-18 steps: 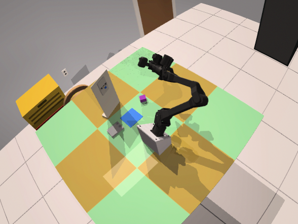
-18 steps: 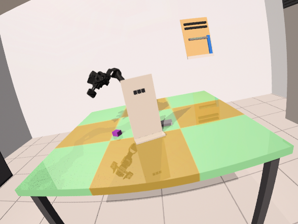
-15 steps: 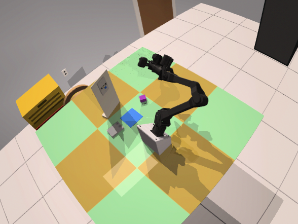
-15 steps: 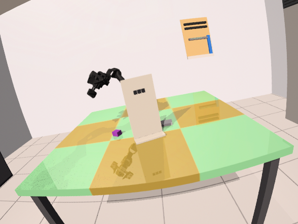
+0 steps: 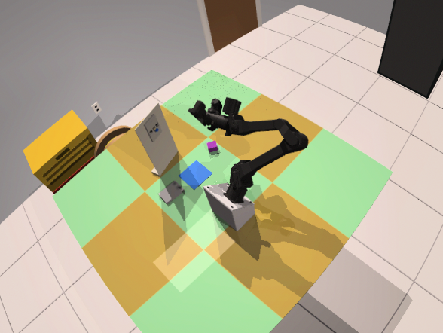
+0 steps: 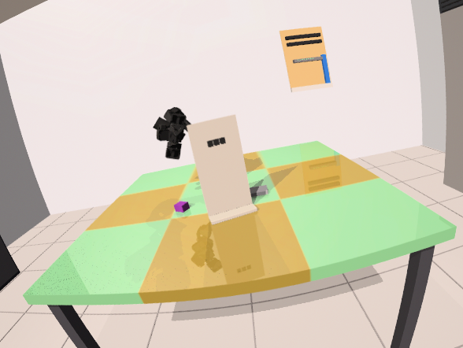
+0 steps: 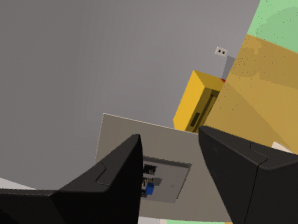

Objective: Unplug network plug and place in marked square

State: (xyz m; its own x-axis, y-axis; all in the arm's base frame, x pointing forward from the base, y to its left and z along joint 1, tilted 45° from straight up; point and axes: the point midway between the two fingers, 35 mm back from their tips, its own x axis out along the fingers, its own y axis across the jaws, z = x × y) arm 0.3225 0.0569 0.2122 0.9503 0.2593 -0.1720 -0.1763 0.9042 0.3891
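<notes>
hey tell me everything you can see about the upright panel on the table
The upright panel is a tall, thin, flat rectangular board, light beige or gray, with a smooth, matte look. It stands on a low foot strip on the table, near the blue square. One face carries a gray plate with dark openings and a small blue part; the opposite face shows a row of three dark rectangles. Nothing is seen gripping it. Its material can't be told for certain.

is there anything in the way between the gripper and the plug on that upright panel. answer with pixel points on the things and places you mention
Nothing visible stands between the open gripper (image 5: 197, 109) (image 7: 170, 134) and the blue plug (image 5: 157, 129) (image 7: 149, 188) on the panel (image 5: 164, 154) (image 6: 220, 173) (image 7: 120, 137). The purple block (image 5: 212, 146) (image 6: 181, 206) sits on the table, apparently below that path.
</notes>
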